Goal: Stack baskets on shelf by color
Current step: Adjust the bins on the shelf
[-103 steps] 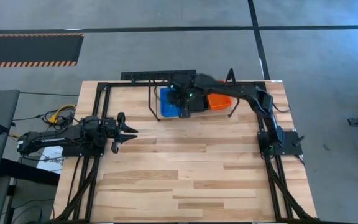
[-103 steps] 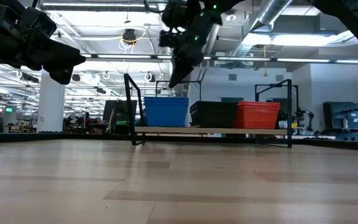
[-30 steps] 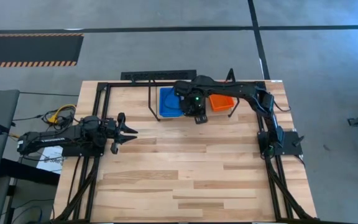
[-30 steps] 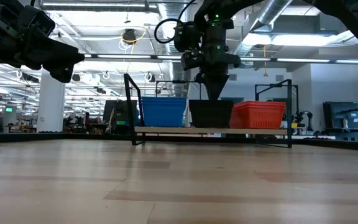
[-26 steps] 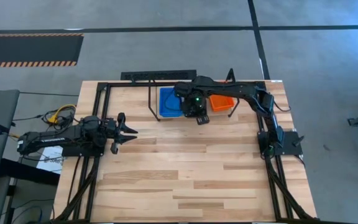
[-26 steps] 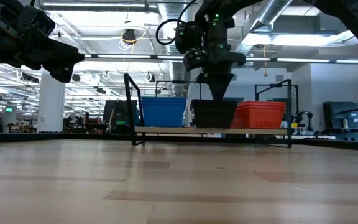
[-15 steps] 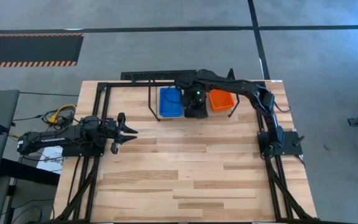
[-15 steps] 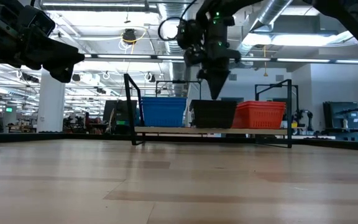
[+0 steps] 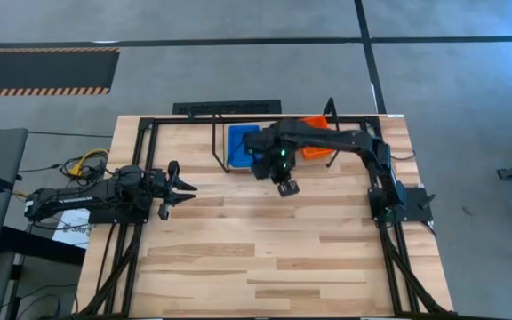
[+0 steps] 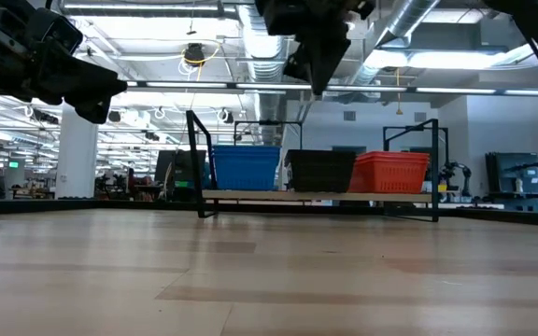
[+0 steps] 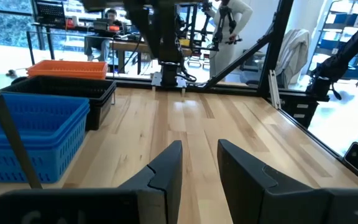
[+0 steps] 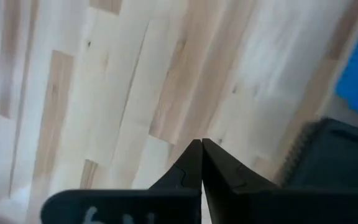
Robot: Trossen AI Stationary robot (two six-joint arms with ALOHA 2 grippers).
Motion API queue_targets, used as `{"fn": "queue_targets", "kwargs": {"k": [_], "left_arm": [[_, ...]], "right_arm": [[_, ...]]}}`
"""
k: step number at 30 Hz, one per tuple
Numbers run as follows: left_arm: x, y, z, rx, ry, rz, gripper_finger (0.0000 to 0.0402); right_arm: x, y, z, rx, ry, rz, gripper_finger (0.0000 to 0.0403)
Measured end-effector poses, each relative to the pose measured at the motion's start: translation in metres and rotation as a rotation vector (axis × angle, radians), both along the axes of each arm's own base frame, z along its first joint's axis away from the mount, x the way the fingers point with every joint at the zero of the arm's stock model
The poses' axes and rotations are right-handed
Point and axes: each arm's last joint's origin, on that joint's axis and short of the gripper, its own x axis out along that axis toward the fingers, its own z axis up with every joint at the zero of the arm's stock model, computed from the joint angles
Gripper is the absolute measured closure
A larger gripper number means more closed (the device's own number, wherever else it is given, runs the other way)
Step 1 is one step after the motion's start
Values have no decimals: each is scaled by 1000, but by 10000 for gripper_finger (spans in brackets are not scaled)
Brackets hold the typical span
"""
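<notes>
Right gripper (image 9: pixel 288 188) now off shelf (image 10: pixel 316 195).

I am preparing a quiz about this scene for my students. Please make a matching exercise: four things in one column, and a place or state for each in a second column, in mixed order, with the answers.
Things:
1. blue baskets
2. black baskets
3. red-orange baskets
4. right gripper

Places or states:
A. shut, empty, raised above the table
B. middle of the shelf
C. shelf end nearest the left arm
D. shelf end nearest the right arm's base

Pairs: 1-C, 2-B, 3-D, 4-A
</notes>
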Motion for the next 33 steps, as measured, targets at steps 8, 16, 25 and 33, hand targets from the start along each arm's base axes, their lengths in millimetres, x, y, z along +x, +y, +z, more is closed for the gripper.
{"fn": "queue_targets", "kwargs": {"k": [8,16,25,33], "left_arm": [[0,-1,0,3,0,-20,313],[0,-2,0,-5,0,-64,313],[0,-2,0,-5,1,-52,313],[0,-2,0,-5,1,-52,313]], "right_arm": [[6,17,-41,-32,86,-25,375],[3,-6,-85,-29,111,-78,376],[2,-33,-87,-42,53,-72,376],[-1,-53,-87,-52,21,-85,375]]}}
